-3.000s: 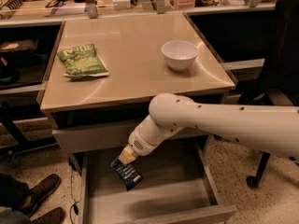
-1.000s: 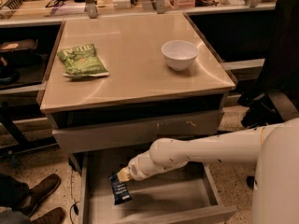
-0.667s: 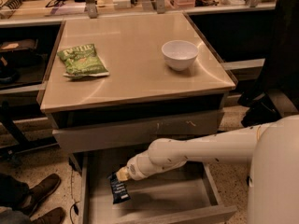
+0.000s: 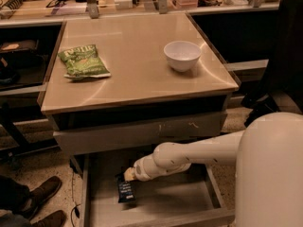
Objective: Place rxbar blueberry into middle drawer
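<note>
Glossy beige tabletop [image 4: 137, 79]; glazed white bowl [image 4: 182, 55]; shiny crinkled chip bag [image 4: 83, 61]; gripper [image 4: 124, 175] inside matt middle drawer [image 4: 173, 201].

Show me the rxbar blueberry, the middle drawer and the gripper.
rxbar blueberry [image 4: 126, 192]: camera view, middle of the dark wrapper.
middle drawer [image 4: 175, 200]: camera view, bare floor right of the bar.
gripper [image 4: 126, 175]: camera view, tip, inside the drawer, at the bar's far end.

No wording readable (gripper [image 4: 124, 175] inside middle drawer [image 4: 176, 198])

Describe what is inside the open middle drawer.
The rxbar blueberry is in the middle drawer, near its left side, right at the end effector. The robot arm covers part of the drawer's back, so anything beneath it cannot be seen.
</note>
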`<move>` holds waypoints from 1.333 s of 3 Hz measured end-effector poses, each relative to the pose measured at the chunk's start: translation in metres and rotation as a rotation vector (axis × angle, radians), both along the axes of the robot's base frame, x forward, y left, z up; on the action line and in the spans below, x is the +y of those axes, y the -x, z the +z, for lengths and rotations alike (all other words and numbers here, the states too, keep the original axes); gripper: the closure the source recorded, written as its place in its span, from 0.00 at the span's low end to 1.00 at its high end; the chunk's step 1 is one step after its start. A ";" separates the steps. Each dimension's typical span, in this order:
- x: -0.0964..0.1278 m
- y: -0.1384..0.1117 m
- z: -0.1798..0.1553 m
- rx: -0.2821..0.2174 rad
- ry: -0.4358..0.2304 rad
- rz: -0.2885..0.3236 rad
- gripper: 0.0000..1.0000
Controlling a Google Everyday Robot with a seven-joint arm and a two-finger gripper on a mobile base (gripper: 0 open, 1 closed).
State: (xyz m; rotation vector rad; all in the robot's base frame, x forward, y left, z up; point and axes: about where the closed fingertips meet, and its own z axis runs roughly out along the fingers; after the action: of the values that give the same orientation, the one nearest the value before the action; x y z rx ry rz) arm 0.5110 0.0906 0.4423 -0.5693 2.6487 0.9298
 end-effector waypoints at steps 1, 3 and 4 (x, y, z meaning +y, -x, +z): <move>-0.009 -0.009 -0.017 0.022 0.012 -0.047 1.00; -0.024 -0.034 -0.036 0.043 0.035 -0.105 1.00; -0.024 -0.035 -0.036 0.042 0.035 -0.106 0.81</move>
State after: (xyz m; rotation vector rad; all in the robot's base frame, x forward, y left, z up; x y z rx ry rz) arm 0.5455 0.0667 0.4061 -0.4173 2.7082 0.8752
